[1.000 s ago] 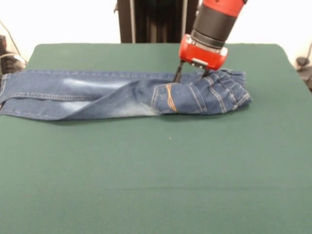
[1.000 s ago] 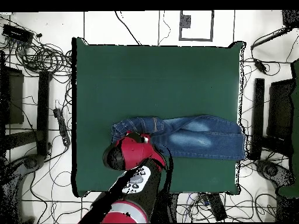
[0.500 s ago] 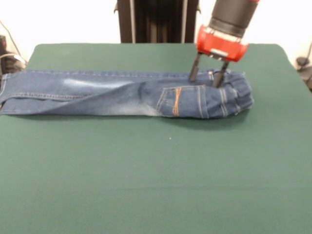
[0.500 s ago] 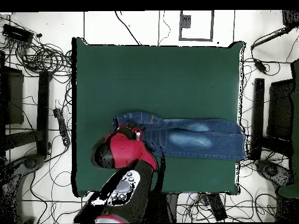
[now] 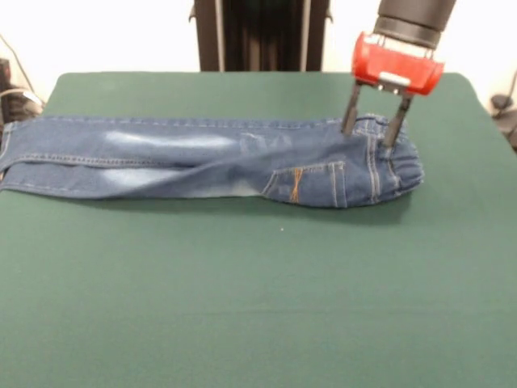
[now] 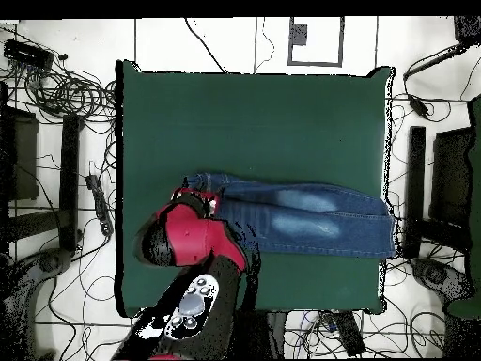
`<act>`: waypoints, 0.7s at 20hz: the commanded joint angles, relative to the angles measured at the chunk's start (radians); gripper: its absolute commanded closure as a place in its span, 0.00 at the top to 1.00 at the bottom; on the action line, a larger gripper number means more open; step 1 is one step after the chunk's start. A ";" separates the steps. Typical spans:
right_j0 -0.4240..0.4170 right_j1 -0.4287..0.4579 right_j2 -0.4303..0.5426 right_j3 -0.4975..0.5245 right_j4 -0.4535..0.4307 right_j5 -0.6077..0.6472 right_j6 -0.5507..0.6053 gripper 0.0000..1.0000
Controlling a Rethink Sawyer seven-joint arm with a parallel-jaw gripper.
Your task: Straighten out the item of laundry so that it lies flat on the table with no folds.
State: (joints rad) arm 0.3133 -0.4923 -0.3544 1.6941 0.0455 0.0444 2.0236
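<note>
The item of laundry (image 5: 186, 158), a small pair of blue jeans, lies stretched across the far half of the green table (image 5: 258, 307). Its legs point left and its waist end is at the right. The near edge at the waist is still turned over, showing a back pocket (image 5: 311, 182) with orange stitching. My gripper (image 5: 371, 133) is open, its two dark fingers (image 5: 350, 120) standing apart on the waistband. From overhead, the jeans (image 6: 310, 216) run toward the table's (image 6: 254, 122) right edge. The red wrist (image 6: 193, 235) covers their left end and hides the fingertips.
The leg hems (image 5: 6, 158) reach the table's left edge in the front view. Cables (image 6: 66, 89) and dark equipment (image 6: 451, 179) ring the table on the floor in the overhead view. Wide green surface stretches in front of the jeans.
My gripper has moved right along the waist end and risen a little. The bunched waist has unrolled and flattened, and the pocket has slid toward the near edge.
</note>
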 commanded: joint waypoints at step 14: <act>-0.139 0.071 0.278 0.034 0.000 -0.090 0.144 1.00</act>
State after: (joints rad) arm 0.1908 -0.4022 -0.2687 1.6560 0.0455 -0.1945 2.0236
